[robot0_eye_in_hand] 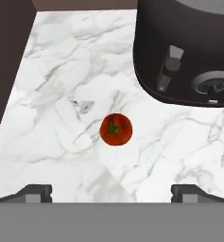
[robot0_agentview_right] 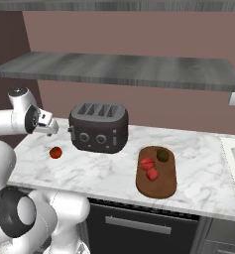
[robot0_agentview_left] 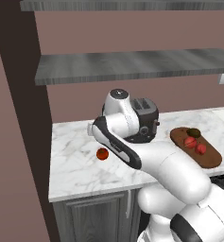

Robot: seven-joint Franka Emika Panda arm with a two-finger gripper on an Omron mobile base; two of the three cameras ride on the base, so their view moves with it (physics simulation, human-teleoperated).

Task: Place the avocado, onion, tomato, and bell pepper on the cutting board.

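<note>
Dark avocado (robot0_agentview_right: 162, 155) and 2 red pieces lie on the cutting board (robot0_agentview_right: 157, 184); tomato (robot0_eye_in_hand: 116, 129) on counter.

The tomato (robot0_eye_in_hand: 116, 129) is orange-red with a dark green stem patch. The counter (robot0_eye_in_hand: 75, 85) is white marble with grey veins — the toaster (robot0_agentview_right: 99, 128) dark charcoal. The cutting board (robot0_agentview_right: 158, 184) is reddish-brown, bearing a dark olive avocado (robot0_agentview_right: 162, 155) and two red pieces — shelves (robot0_agentview_right: 119, 70) streaked grey.

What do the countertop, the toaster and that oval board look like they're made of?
The countertop looks like polished white marble, judging by its grey veining. The toaster seems to be dark metal or plastic with a soft sheen; the render leaves that open. The cutting board looks like reddish-brown wood with a matte finish, though no grain shows clearly.
</note>
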